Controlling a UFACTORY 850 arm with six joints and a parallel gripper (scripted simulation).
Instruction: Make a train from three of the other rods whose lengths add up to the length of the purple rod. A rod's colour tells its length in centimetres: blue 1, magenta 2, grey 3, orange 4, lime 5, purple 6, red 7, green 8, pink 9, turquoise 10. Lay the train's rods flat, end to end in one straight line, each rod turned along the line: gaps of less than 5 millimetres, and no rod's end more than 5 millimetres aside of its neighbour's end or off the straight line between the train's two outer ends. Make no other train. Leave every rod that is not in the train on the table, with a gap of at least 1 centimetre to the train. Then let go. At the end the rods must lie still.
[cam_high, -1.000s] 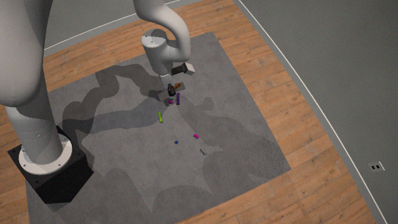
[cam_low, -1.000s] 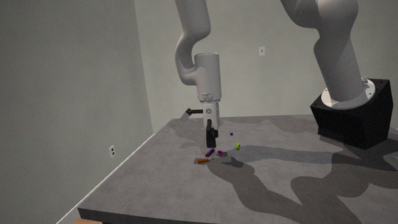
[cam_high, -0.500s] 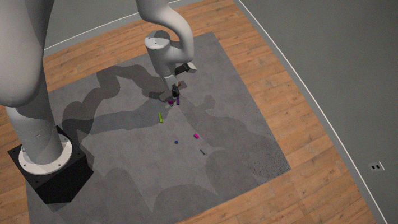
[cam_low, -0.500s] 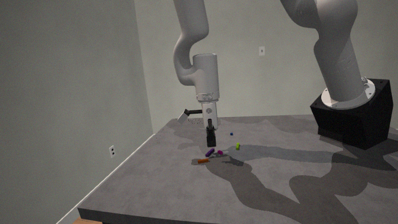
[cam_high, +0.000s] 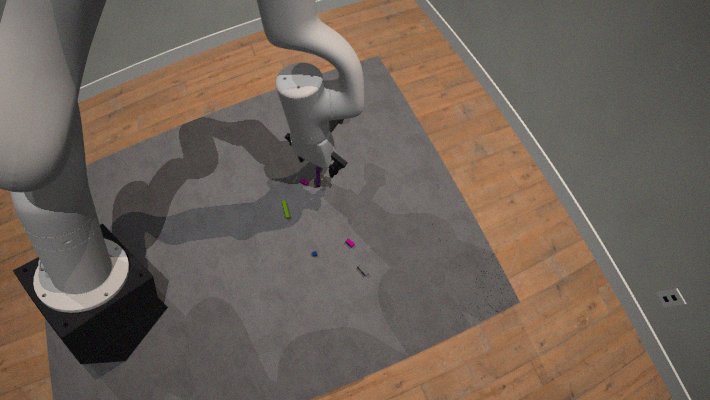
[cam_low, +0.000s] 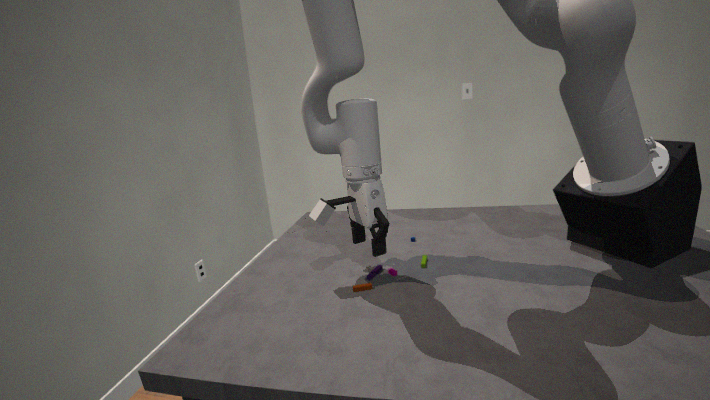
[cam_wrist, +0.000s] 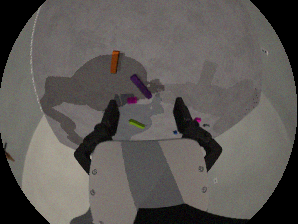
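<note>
The purple rod (cam_high: 318, 176) lies flat on the grey mat, with a magenta rod (cam_high: 304, 182) close beside it. A lime rod (cam_high: 286, 209) lies a little nearer the base. A blue rod (cam_high: 314, 253), a second magenta rod (cam_high: 350, 243) and a grey rod (cam_high: 362, 271) lie apart further out. An orange rod (cam_low: 362, 287) lies just beyond the purple rod (cam_low: 374, 272); the arm hides it in the top view. My gripper (cam_low: 369, 243) hangs open and empty above the purple and magenta rods. The wrist view shows the open fingers either side of the lime rod (cam_wrist: 137, 123), with the purple rod (cam_wrist: 140, 84) and orange rod (cam_wrist: 115, 60) beyond.
The arm's black base (cam_high: 90, 310) stands at the mat's left edge. The mat's far edge (cam_low: 210, 300) drops off beyond the orange rod. Wooden floor surrounds the mat.
</note>
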